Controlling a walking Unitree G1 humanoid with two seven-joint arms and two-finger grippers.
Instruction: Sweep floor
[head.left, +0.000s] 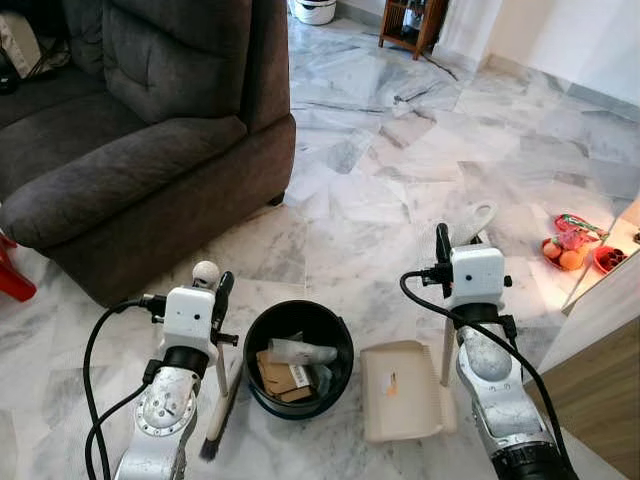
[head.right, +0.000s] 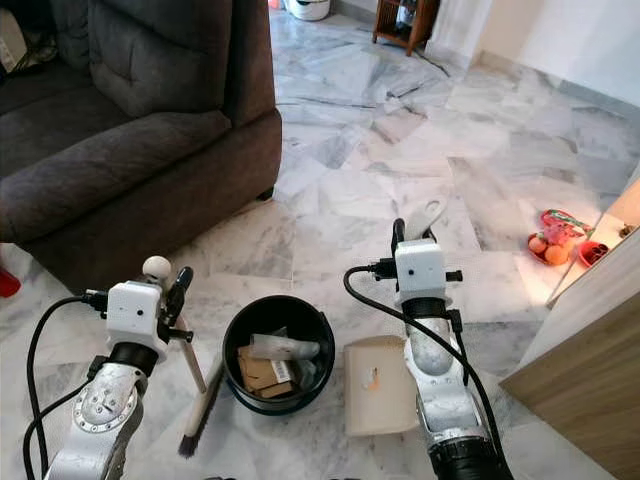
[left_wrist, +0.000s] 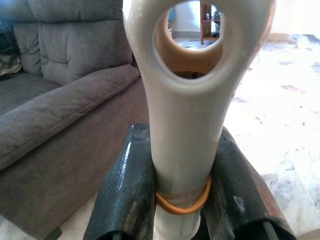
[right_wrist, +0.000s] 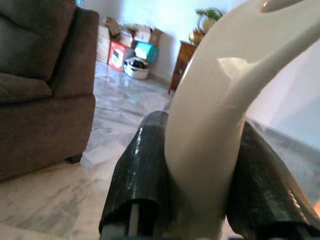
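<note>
The broom (head.left: 217, 405) stood nearly upright, bristles on the marble floor (head.left: 400, 190) at the bin's nine o'clock, its cream handle clamped in the left gripper (left_wrist: 181, 195) — fingers closed tight against it. The dustpan (head.left: 400, 390) lay flat at the bin's three o'clock, its handle pinched in the right gripper (right_wrist: 200, 200). The black bin (head.left: 298, 357) held cardboard scraps — sofa (head.left: 140, 130) at eleven o'clock.

glossy marble floor (head.left: 400, 190), matt grey cloth sofa (head.left: 150, 110), smooth cream plastic dustpan (head.left: 400, 390), black plastic bucket (head.left: 262, 330).
</note>
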